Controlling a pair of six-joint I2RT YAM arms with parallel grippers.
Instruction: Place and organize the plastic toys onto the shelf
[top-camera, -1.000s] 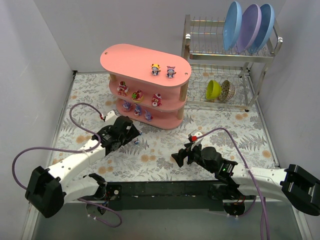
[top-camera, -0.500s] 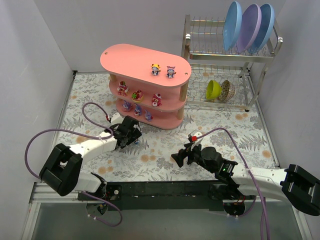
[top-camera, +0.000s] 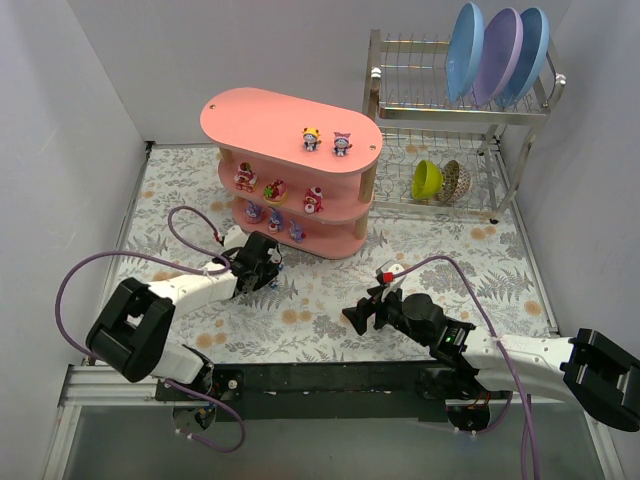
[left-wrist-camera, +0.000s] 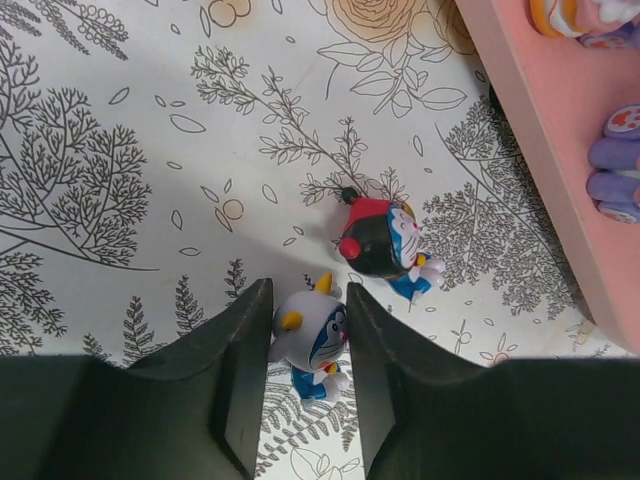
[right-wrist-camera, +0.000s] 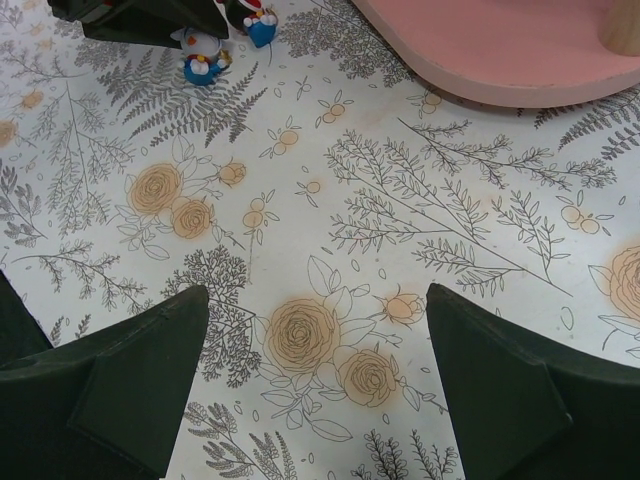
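A white horned toy figurine (left-wrist-camera: 310, 335) lies on the floral mat, pinched between the two fingers of my left gripper (left-wrist-camera: 307, 300), which is shut on it. A second toy (left-wrist-camera: 380, 238), black and red, lies just beyond it near the pink shelf (left-wrist-camera: 545, 130). From above, my left gripper (top-camera: 272, 268) sits low in front of the shelf (top-camera: 270, 110). Two toys (top-camera: 311, 139) stand on the top tier, with more on the middle (top-camera: 275, 190) and bottom (top-camera: 254, 212) tiers. My right gripper (top-camera: 352, 318) hovers open over bare mat (right-wrist-camera: 318, 300).
A metal dish rack (top-camera: 400, 110) stands at the back right with three plates (top-camera: 505, 50) on top and a green bowl (top-camera: 427, 180) and a patterned bowl (top-camera: 455, 181) below. Grey walls close in both sides. Purple cables loop beside each arm.
My left arm has reached forward toward the shelf and its jaws have narrowed onto the white figurine. The right arm has stayed where it was, open.
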